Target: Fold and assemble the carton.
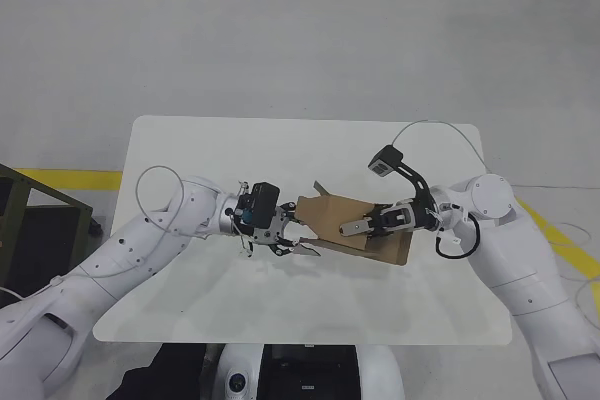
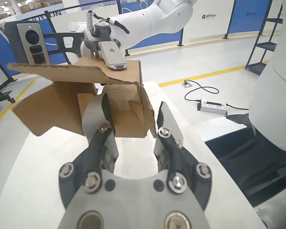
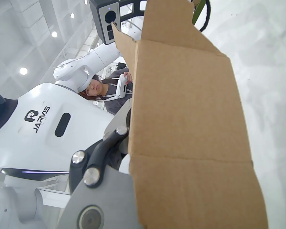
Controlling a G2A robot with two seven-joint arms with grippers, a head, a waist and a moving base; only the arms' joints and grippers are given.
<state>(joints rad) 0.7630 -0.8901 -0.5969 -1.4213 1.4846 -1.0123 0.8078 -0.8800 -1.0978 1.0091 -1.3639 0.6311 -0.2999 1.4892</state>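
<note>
At the left pincer (image 2: 133, 101): about half open, gripping nothing. Faces straight into the open end of the cardboard carton (image 2: 131, 122), with one upright end flap (image 2: 149, 110) seemingly between the fingers (image 2: 95, 115); cannot tell whether touching.

Onward along the carton's long axis: leads directly away from this pincer, parallel to the long edges of the surface (image 1: 180, 150).

At the far end, the right pincer (image 1: 365, 228): clamped on the upper panel (image 2: 85, 69), holding the body over the middle of the surface, slightly toward its right edge. Cannot tell whether the lower edge rests down.

Judging from this: loose flaps nearer the left arm, so probably a head-on approach, then folding inward against the right-hand hold.
</note>
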